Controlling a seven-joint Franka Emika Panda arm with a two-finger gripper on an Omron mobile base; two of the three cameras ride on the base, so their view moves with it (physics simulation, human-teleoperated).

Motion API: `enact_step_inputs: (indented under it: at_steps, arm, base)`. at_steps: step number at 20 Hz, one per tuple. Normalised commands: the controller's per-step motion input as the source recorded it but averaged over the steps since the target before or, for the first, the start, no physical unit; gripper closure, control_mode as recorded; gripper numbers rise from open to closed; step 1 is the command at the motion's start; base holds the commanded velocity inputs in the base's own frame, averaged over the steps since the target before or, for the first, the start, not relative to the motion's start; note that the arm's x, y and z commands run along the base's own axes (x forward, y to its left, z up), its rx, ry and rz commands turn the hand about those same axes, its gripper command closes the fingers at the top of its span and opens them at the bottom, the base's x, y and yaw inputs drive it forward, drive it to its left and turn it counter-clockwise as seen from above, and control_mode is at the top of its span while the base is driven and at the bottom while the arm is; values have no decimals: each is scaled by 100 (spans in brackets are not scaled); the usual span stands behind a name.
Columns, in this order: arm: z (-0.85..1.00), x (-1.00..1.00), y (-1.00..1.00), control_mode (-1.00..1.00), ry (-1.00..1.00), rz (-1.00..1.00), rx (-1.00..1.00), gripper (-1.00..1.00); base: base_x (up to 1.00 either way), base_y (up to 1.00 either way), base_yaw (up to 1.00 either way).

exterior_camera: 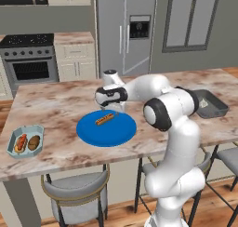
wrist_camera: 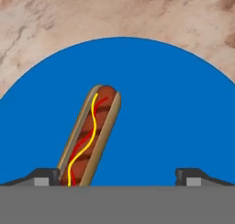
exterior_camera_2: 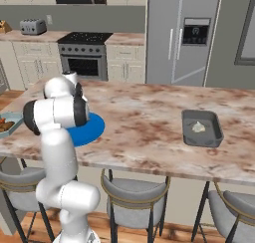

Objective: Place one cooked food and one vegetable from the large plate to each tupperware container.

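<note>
One hot dog (wrist_camera: 90,137) lies on blue plate (wrist_camera: 174,108).

Home kitchen, rendered. Steel fridge (exterior_camera: 126,30) with door dispenser against back wall; black stove with oven (exterior_camera: 29,58) between cream cabinets (exterior_camera: 74,58); toaster (exterior_camera_2: 33,26) on back counter. Marble-topped island (exterior_camera_2: 144,122) in front, grey padded stools (exterior_camera: 76,191) tucked under edge. Wooden floor.
</note>
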Motion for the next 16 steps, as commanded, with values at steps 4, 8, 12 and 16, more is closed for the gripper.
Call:
enact_step_inputs:
  at_steps: [4, 8, 12, 16]
  arm:
    - [-18, 33, 0, -100, 1, 0, 0, -100]
    - [-41, 3, 0, -100, 11, 0, 0, -100]
    - [-29, 23, 6, -100, 8, -1, 0, -100]
    - [-12, 19, 16, -100, 3, -3, 0, -100]
  base:
    - [0, 0, 0]
    - [0, 0, 0]
    - [0, 0, 0]
    - [0, 0, 0]
